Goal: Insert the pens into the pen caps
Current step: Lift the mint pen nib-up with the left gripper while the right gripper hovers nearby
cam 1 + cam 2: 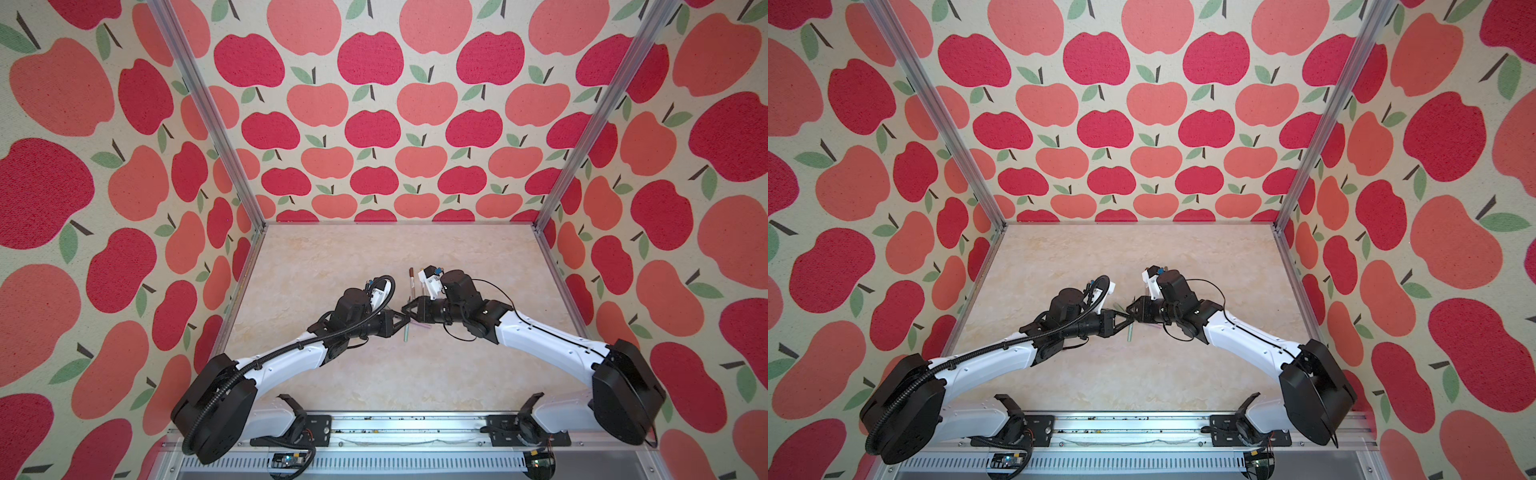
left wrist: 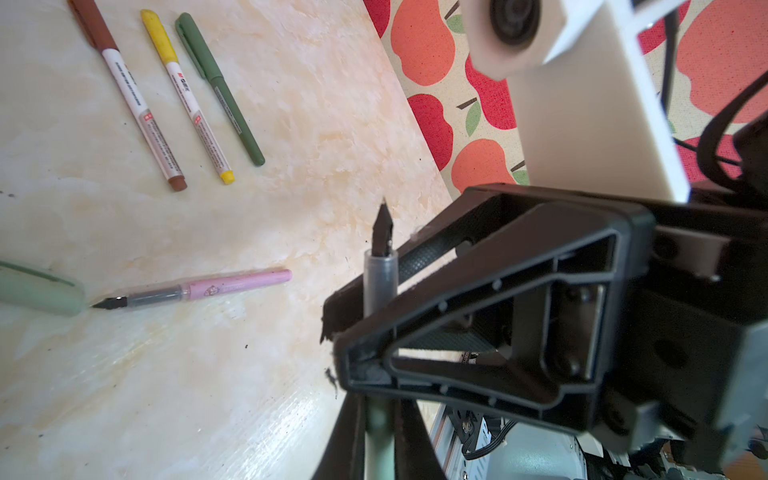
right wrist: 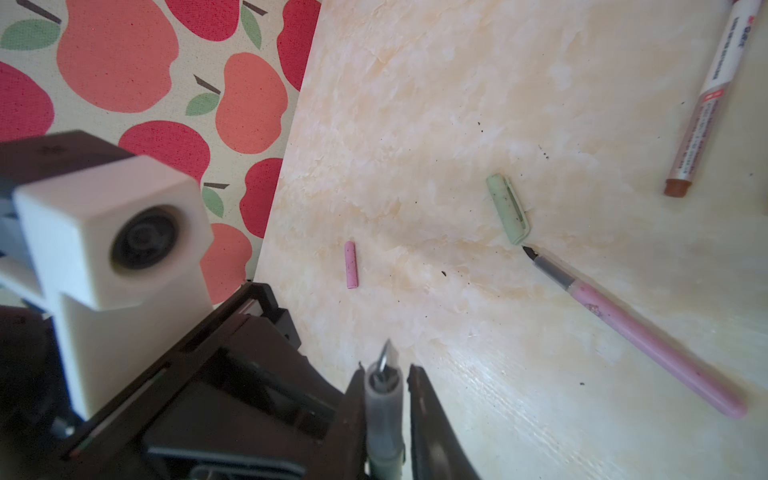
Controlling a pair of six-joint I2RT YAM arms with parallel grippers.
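L claw [image 2: 376, 424] closed tight on barrel of pale green pen [image 2: 380, 282], held above mid table [image 1: 332, 270]. R claw [image 3: 384, 374] slightly open, around same pen at grey neck just behind nib. Nib sticks out free, twd far side. Two claws tip to tip.

Pale green cap [image 3: 508, 210] lies on table, one end just beside nib of pink pen [image 3: 644, 332]. Pink cap [image 3: 351, 266] alone, apart from both.

Far side of claws: brown-cap pen [image 2: 133, 95], yellow-cap pen [image 2: 187, 91], dark green pen [image 2: 220, 87] side by side, all w/ caps on.
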